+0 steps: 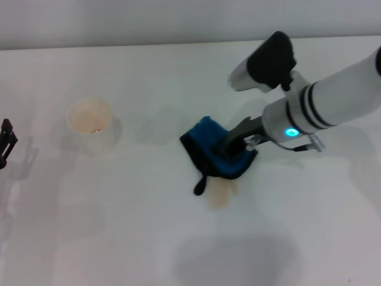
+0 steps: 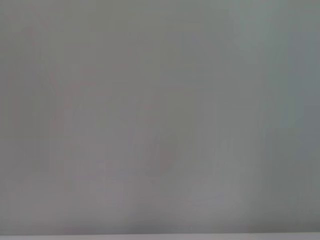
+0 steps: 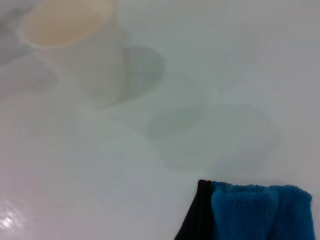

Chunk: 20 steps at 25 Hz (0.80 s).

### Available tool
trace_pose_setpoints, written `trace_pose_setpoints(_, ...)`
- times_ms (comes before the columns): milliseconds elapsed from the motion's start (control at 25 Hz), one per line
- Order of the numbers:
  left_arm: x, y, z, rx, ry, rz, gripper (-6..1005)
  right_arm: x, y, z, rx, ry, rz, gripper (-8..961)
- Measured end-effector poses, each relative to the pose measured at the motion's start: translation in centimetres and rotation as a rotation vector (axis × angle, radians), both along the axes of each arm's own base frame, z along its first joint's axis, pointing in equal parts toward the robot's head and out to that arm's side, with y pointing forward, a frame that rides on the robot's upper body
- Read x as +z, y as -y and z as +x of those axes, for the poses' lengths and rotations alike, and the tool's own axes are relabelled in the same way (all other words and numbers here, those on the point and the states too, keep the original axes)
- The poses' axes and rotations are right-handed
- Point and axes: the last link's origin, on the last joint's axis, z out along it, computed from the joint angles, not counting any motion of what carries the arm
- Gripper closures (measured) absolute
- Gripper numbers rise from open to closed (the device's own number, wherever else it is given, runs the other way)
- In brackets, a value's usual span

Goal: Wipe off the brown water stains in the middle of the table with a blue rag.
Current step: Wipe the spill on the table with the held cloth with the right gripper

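Right gripper pressing the blue rag onto the table, just right of frame centre.

At the far left edge the left gripper sits parked; whether its fingers are spread I cannot tell. Right of it a cream paper cup stands upright on the smooth, slightly glossy white tabletop. The fuzzy, black-trimmed rag lies crumpled, its long axis running upper left to lower right, its black loop tab pointing down-left. The right gripper's dark fingers pinch its folds. The brown water stains, pale tan and ragged, show just below the rag's lower edge.
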Motion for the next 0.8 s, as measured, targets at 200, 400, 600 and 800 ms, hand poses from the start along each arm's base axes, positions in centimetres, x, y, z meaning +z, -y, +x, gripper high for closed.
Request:
trace_pose_setpoints(200,0.2,0.0,-0.2,0.003,-0.009,0.001,107,0.8,0.5,0.5,-0.013,0.017,-0.047,895)
trace_pose_setpoints(400,0.2,-0.1,-0.2,0.001,-0.014,0.001,107,-1.1,2.9,-1.2,0.027,0.004,-0.200,896)
trace_pose_setpoints(600,0.3,-0.1,-0.3,0.003,-0.020,0.002,107,-3.3,6.2,-3.0,0.049,-0.017,-0.405,897)
trace_pose_setpoints(800,0.4,-0.2,-0.3,0.002,-0.021,0.002,107,-3.4,6.9,-2.9,0.033,-0.007,-0.446,899)
